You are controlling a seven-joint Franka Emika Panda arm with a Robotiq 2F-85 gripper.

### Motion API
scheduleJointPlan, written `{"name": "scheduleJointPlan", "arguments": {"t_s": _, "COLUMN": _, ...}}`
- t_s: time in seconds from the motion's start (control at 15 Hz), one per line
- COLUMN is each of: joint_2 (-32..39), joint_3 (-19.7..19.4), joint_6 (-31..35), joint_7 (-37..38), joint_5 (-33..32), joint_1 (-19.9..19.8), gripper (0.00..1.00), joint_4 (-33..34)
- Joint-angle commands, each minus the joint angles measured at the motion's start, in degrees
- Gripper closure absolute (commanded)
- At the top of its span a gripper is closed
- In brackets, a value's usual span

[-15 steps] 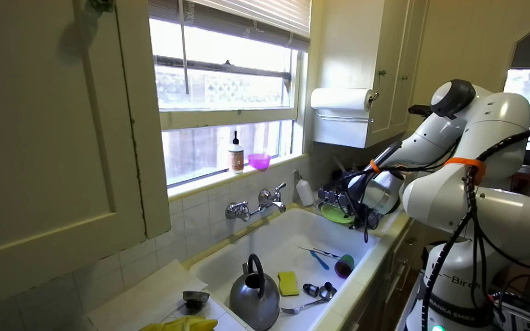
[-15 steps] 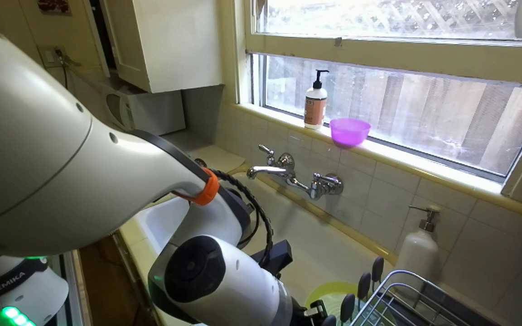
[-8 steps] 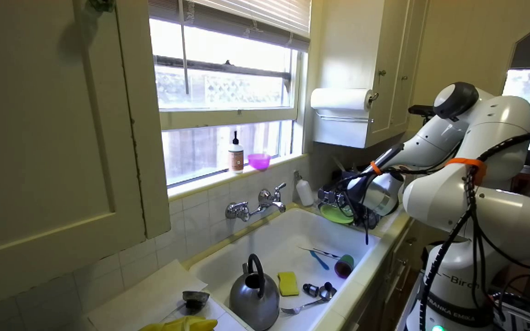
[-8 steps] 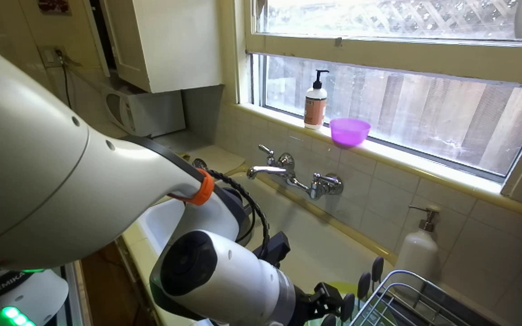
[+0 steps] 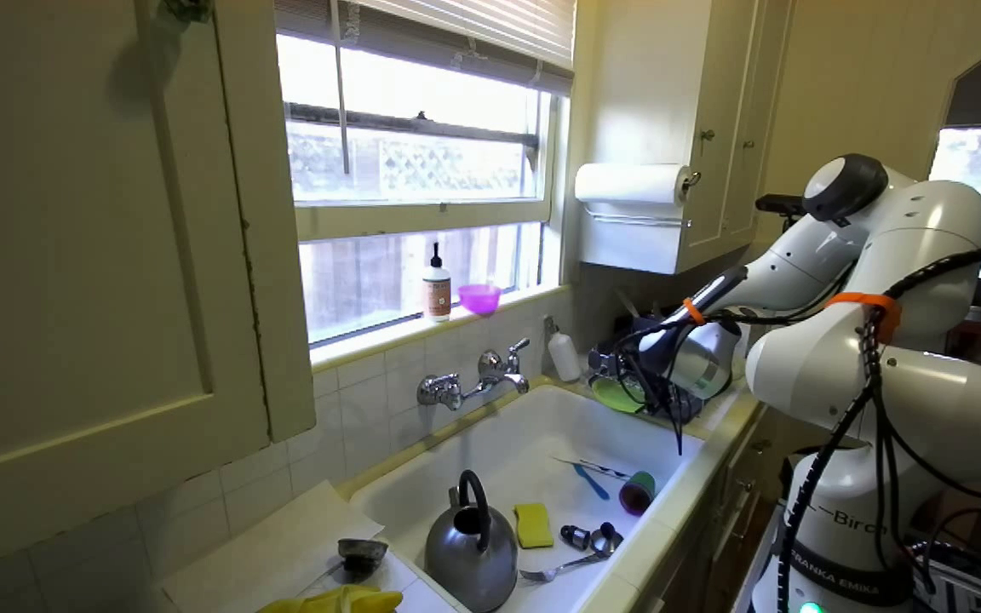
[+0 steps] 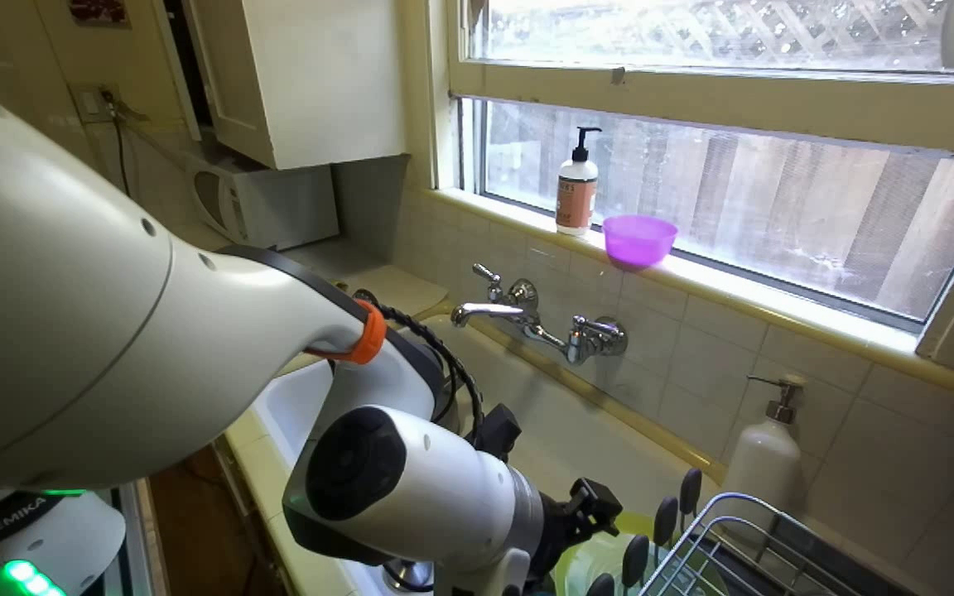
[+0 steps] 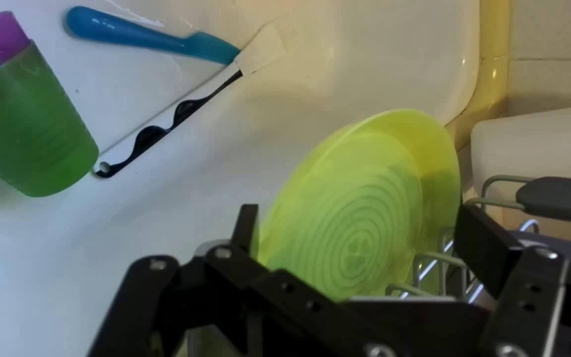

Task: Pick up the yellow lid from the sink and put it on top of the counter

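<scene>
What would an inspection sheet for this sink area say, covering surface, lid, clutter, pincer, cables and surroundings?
Surface: sink white, looking streaked beside the blue tool; counter tiled and pale.
Lid: yellow-green, tilted at the rack; exact contact unclear.
Clutter: kettle upright, sponge, green cup on its side, all in the sink.
Pincer: open, nothing seen in its grip.
Cables: black, strapped to the arm, some loops hanging free.
Surroundings: bottle and bowl on the sill, tap above the sink.
</scene>
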Motion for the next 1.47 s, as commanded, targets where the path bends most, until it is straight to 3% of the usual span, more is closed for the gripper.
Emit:
{"name": "scheduleJointPlan", "arguments": {"t_s": 0.0, "joint_2": 0.67, "joint_3": 1.94, "joint_6": -2.22, "joint_7": -3.31, "joint_5": -1.23, "joint_1": -1.31, "gripper": 0.00, "joint_4": -0.70}}
{"name": "scheduleJointPlan", "arguments": {"t_s": 0.47, "joint_2": 0.08, "joint_3": 2.56, "joint_6": -8.51, "joint_7": -9.56, "joint_5": 2.36, "joint_1": 1.31, "gripper": 0.02, "joint_4": 0.61}}
{"name": "scheduleJointPlan", "arguments": {"t_s": 0.53, "joint_2": 0.11, "joint_3": 2.12, "joint_6": -9.67, "joint_7": -10.30, "joint_5": 3.28, "joint_1": 2.46, "gripper": 0.27, "joint_4": 1.41}}
{"name": "scheduleJointPlan", "arguments": {"t_s": 0.67, "joint_2": -0.16, "joint_3": 1.18, "joint_6": -11.17, "joint_7": -11.94, "joint_5": 5.34, "joint_1": 4.80, "gripper": 0.28, "joint_4": 2.66}}
{"name": "scheduleJointPlan", "arguments": {"t_s": 1.27, "joint_2": -2.30, "joint_3": -6.27, "joint_6": -13.01, "joint_7": -17.13, "joint_5": 13.63, "joint_1": 16.83, "gripper": 0.98, "joint_4": 7.24}}
{"name": "scheduleJointPlan", "arguments": {"t_s": 1.4, "joint_2": -2.95, "joint_3": -8.01, "joint_6": -13.02, "joint_7": -17.35, "joint_5": 14.49, "joint_1": 18.40, "gripper": 1.00, "joint_4": 7.39}}
